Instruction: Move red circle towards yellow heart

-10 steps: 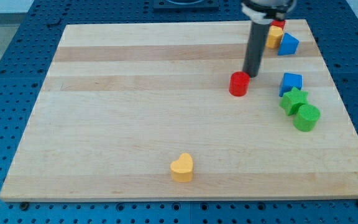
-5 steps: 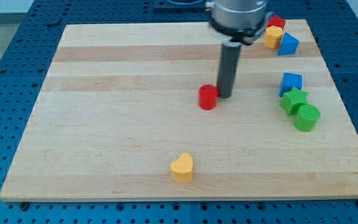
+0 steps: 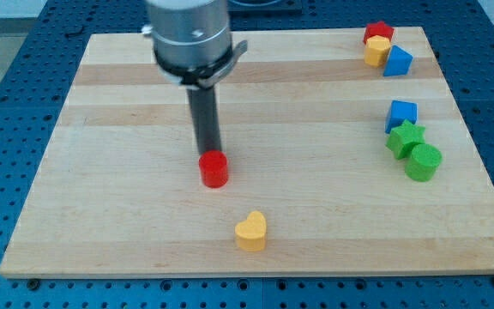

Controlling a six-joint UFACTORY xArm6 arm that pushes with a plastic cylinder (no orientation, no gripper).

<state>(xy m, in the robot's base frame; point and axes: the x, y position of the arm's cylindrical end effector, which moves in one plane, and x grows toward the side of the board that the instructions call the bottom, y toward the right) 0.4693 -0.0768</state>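
The red circle point(image 3: 214, 170) stands on the wooden board, left of centre. The yellow heart point(image 3: 250, 231) lies near the view's bottom, down and to the right of the red circle, a short gap apart. My tip point(image 3: 208, 154) is right behind the red circle on its upper side, touching or nearly touching it. The dark rod rises from there to the metal arm end at the view's top.
At the view's right a blue block point(image 3: 401, 114), a green star point(image 3: 405, 138) and a green circle point(image 3: 424, 161) sit close together. At the top right a red block point(image 3: 378, 33), a yellow block point(image 3: 377, 51) and a blue block point(image 3: 397, 61) cluster.
My tip has swept to the view's left and downward, pushing the red circle from right of centre to left of centre, closer to the yellow heart. The other blocks have not moved.
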